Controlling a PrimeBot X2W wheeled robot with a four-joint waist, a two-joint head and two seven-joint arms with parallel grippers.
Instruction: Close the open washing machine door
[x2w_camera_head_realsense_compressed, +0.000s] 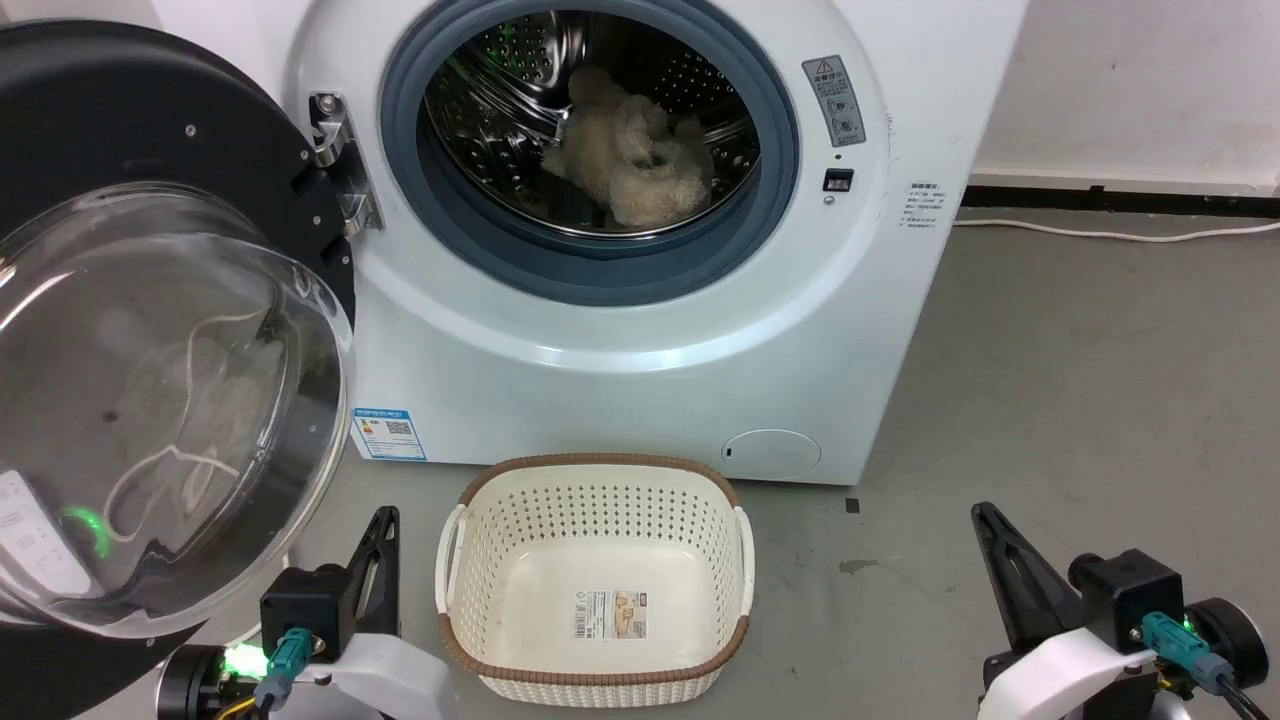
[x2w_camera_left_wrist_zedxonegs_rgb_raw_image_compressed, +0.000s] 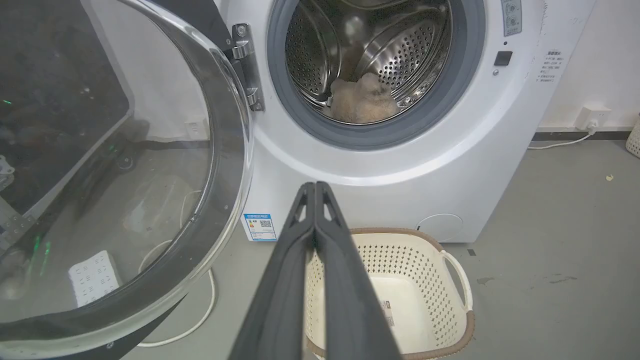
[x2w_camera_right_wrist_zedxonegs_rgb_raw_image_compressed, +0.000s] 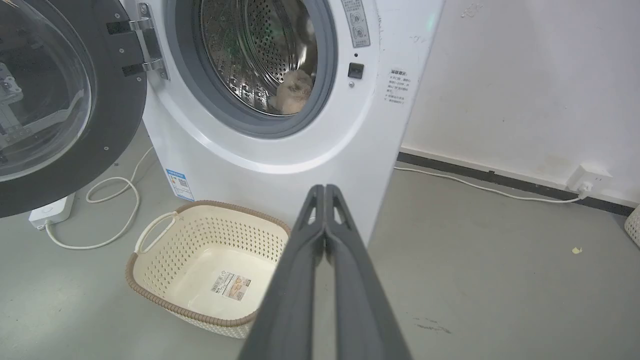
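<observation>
While the washing machine door (x2w_camera_head_realsense_compressed: 150, 330) is hanging open, left jaws and right jaws are pressing together, gripping nothing.

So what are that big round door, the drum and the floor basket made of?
The washing machine door: glossy black rim, probably plastic, around a see-through bulging window that looks like glass. The drum: bright perforated metal, likely stainless steel, with mirror-like reflections. The laundry basket: matte cream moulded plastic full of holes, with a brown woven-look rim.
</observation>
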